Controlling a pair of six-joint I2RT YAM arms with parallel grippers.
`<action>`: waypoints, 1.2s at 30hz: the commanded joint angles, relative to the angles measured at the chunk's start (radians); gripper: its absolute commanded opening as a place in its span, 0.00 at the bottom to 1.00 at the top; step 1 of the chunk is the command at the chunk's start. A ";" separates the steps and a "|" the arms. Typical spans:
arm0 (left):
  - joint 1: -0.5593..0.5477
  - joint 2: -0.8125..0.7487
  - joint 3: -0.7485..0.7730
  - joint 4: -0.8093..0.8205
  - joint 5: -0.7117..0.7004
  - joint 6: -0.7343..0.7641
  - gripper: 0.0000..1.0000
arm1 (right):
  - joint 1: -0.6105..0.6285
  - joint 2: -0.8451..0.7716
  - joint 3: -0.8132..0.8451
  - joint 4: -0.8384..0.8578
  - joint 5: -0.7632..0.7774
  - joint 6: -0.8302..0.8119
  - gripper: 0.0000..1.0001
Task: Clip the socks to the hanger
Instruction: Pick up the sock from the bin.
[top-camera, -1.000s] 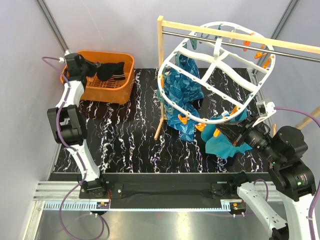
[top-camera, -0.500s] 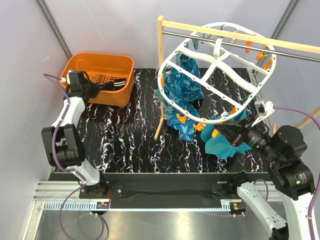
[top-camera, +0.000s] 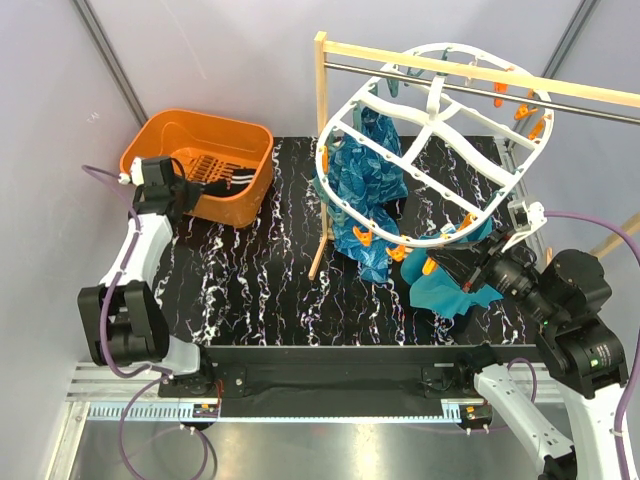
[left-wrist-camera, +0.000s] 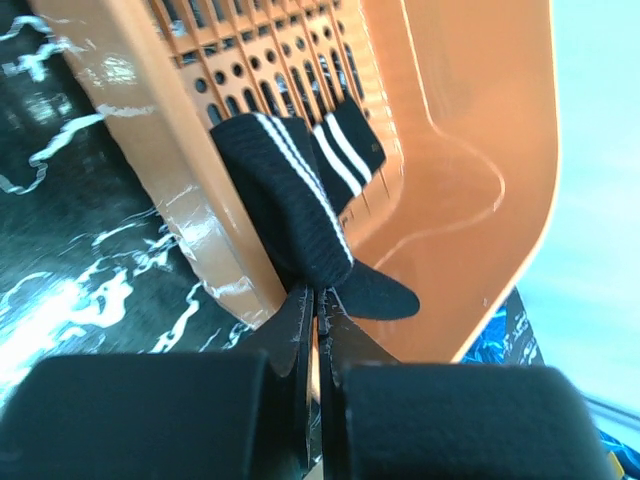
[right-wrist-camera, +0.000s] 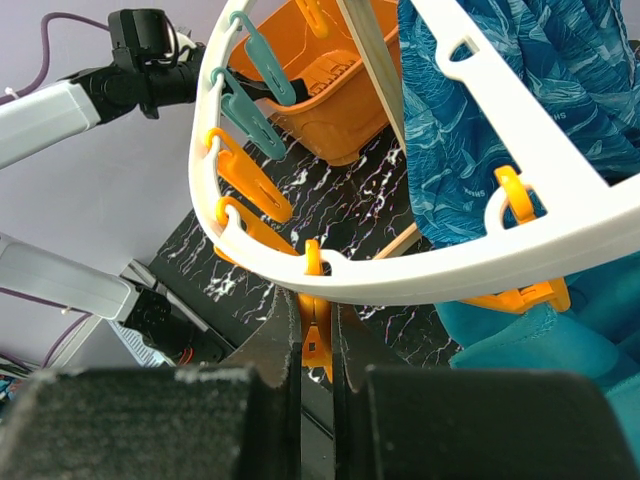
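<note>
My left gripper (top-camera: 190, 190) is shut on a black sock with white stripes (top-camera: 222, 181) at the rim of the orange basket (top-camera: 170, 135), far left. In the left wrist view the sock (left-wrist-camera: 295, 200) lies inside the basket, against its wall (left-wrist-camera: 460, 150), pinched at my fingertips' meeting point (left-wrist-camera: 318, 300). The white oval hanger (top-camera: 432, 118) hangs tilted from the rack at the right. My right gripper (top-camera: 452, 262) is shut on an orange clip (right-wrist-camera: 318, 335) under the hanger's near rim (right-wrist-camera: 450, 270).
A blue patterned cloth (top-camera: 362, 190) and a teal cloth (top-camera: 445, 292) hang clipped from the hanger. The wooden rack (top-camera: 322, 150) with its metal rod (top-camera: 580, 105) stands at the back right. Several orange and teal clips (right-wrist-camera: 245, 110) line the rim.
My left gripper has pulled back toward the near left with the sock, from inside the basket to its rim. The basket has tipped and shifted. The right arm holds still.
</note>
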 joint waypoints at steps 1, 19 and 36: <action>0.001 -0.046 -0.038 -0.118 -0.084 0.002 0.00 | 0.000 0.017 -0.010 0.004 -0.028 0.012 0.00; -0.005 0.423 0.465 0.002 0.269 0.329 0.22 | 0.000 0.040 -0.007 0.017 -0.030 0.023 0.00; -0.071 0.537 0.618 -0.041 0.128 0.282 0.65 | 0.000 0.048 -0.026 0.025 -0.028 0.029 0.00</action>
